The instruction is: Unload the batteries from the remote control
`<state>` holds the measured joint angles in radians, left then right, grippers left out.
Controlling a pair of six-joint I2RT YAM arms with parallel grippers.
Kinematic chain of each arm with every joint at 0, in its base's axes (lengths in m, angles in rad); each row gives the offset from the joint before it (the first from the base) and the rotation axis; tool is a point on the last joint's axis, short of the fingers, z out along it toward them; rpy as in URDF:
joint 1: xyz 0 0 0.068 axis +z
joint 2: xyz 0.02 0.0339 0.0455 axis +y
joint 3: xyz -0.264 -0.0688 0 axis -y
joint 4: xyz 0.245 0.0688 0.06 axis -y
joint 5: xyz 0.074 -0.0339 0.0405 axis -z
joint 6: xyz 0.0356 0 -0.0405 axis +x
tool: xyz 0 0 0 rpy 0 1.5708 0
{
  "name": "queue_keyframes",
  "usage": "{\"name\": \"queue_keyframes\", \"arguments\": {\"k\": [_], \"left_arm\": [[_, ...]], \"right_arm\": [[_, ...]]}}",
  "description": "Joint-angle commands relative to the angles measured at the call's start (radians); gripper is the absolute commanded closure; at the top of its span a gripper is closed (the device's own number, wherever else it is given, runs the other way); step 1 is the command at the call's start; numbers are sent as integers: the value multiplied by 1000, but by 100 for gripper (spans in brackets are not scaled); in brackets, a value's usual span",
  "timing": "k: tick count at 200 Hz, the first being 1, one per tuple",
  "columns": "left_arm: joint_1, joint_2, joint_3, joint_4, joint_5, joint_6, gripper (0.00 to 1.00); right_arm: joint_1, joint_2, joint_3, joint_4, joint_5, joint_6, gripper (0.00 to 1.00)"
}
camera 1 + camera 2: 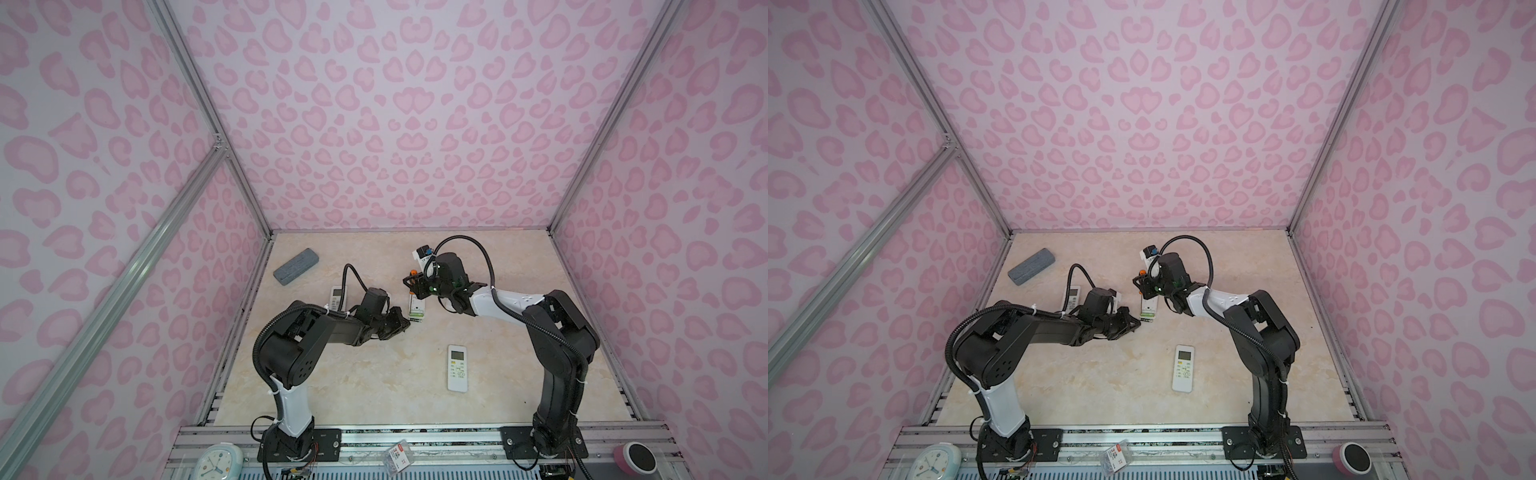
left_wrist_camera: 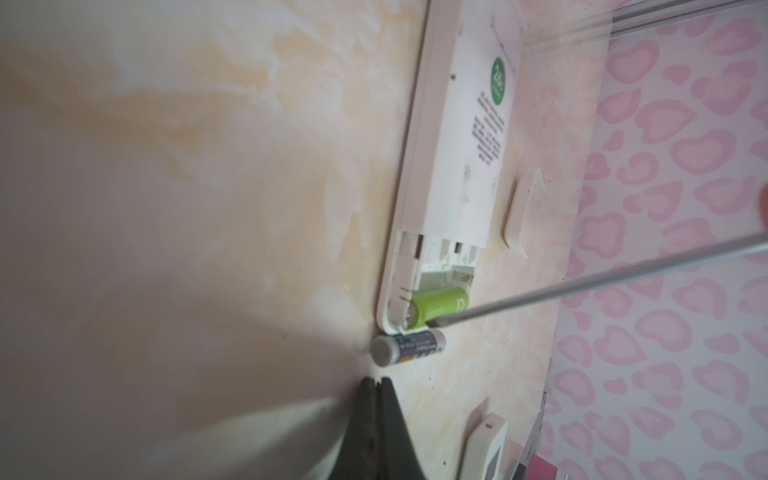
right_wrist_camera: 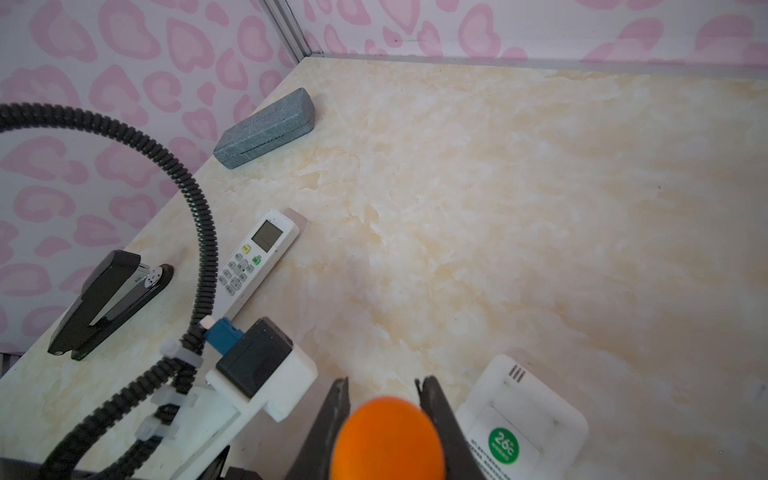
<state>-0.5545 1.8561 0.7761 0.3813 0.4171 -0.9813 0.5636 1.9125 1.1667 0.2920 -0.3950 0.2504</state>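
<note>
While the right gripper (image 3: pixel 384 388) pinches the orange handle of the screwdriver (image 2: pixel 582 276) between its jaws, the blade tip sits against the green battery (image 2: pixel 440 305), the one cell left in the open bay at the end of the face-down remote control (image 2: pixel 457 145). The left wrist view is soft there, so I cannot tell whether the tip is under the cell or only touching its side. A dark battery (image 2: pixel 409 347) lies free on the table (image 3: pixel 540 208), touching or just beside the remote's end, and the left gripper (image 2: pixel 376 384) hovers near it with jaws pressed together, holding nothing. The main risk, as I judge it, is leverage: nothing pins the remote, so a firm pry could tip or slide the body instead of freeing the cell. A sudden release could also fling the green battery onto the dark one and send both rolling. The blade may likewise skid off the round casing. Shut jaws cannot take either cell until they spread. Room is tight on one flank, where the white cover plate (image 2: pixel 519 216) lies just beside the remote. Another remote (image 1: pixel 338 296) sits under the left arm, while a grey case lies on the marble beyond toward the back wall.
</note>
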Motion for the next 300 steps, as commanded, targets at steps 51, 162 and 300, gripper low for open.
{"name": "queue_keyframes", "arguments": {"k": [51, 162, 300], "left_arm": [[2, -46, 11, -138, -31, 44, 92], [-33, -28, 66, -124, -9, -6, 88], [-65, 58, 111, -97, -15, -34, 89]], "right_arm": [[-25, -24, 9, -46, 18, -74, 100], [-54, 2, -41, -21, -34, 8, 100], [-77, 58, 34, -151, -29, 98, 100]]}}
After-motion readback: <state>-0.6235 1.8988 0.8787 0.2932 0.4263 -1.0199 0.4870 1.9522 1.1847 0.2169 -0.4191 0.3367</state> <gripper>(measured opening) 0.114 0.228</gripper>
